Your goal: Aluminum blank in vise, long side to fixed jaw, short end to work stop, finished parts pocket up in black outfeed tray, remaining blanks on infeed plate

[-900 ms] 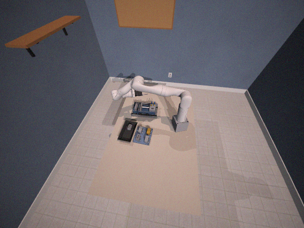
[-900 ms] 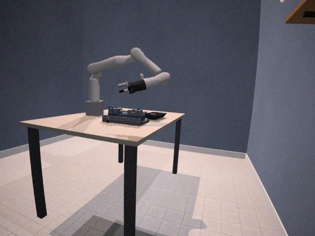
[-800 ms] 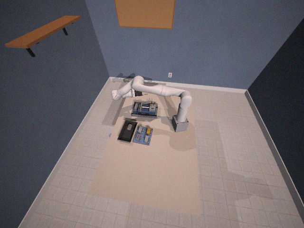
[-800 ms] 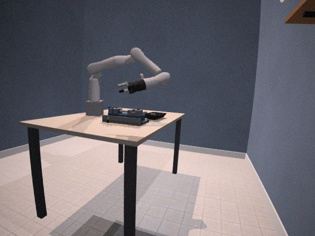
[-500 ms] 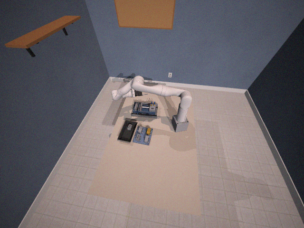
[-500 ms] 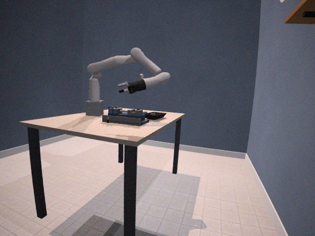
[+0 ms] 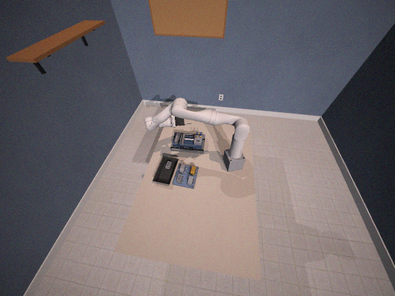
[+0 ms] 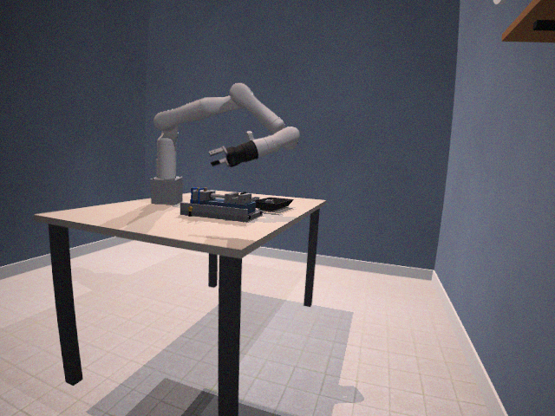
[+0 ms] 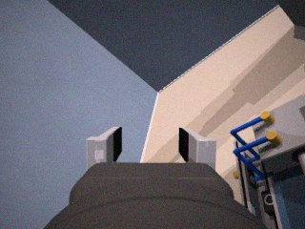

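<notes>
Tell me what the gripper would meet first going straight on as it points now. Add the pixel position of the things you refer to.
Probably the table top [image 7: 191, 216] [image 8: 125, 224] [image 9: 191, 95], close to an edge; depth is unclear, so it might just miss that edge.

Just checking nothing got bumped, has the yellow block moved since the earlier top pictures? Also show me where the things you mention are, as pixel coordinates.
No, no shift shows: the yellow block [image 7: 192, 170] sits at the same corner of the blue plate [image 7: 185, 176], the one nearest the arm's base [image 7: 229, 165].
</notes>
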Controlling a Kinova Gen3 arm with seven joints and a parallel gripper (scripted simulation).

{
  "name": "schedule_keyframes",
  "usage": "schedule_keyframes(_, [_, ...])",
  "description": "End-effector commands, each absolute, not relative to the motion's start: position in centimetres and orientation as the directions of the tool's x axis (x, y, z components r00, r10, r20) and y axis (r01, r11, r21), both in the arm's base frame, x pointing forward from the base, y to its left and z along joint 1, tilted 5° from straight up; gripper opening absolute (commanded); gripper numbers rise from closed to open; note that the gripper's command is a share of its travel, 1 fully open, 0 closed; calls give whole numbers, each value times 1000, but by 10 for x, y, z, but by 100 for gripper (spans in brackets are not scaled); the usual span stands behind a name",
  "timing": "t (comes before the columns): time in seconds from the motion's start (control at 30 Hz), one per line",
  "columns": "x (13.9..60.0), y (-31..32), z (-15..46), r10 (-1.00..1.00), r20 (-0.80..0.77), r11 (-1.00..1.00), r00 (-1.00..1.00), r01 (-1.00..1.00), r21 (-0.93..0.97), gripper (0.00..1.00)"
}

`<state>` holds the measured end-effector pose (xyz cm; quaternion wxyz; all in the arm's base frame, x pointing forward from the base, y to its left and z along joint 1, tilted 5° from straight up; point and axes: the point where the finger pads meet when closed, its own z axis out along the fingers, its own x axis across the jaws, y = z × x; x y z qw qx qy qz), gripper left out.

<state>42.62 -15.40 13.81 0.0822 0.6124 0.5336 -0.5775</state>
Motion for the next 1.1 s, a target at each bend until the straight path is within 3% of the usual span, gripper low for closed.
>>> schedule_keyframes(0.0, [429, -146, 136, 575, -785, -388, -228, 769, -508, 100])
schedule_keyframes(0.37, [445, -88, 98, 702, -689, -201, -181, 878, -435, 100])
schedule_keyframes(0.7, [454, 45, 59, 874, -465, 28, -145, 968, -248, 100])
schedule_keyframes(0.77, [454, 45, 59, 874, -465, 28, -145, 968, -248, 100])
schedule_keyframes(1.07, [436, 173, 57, 962, -229, 138, -151, 988, -72, 100])
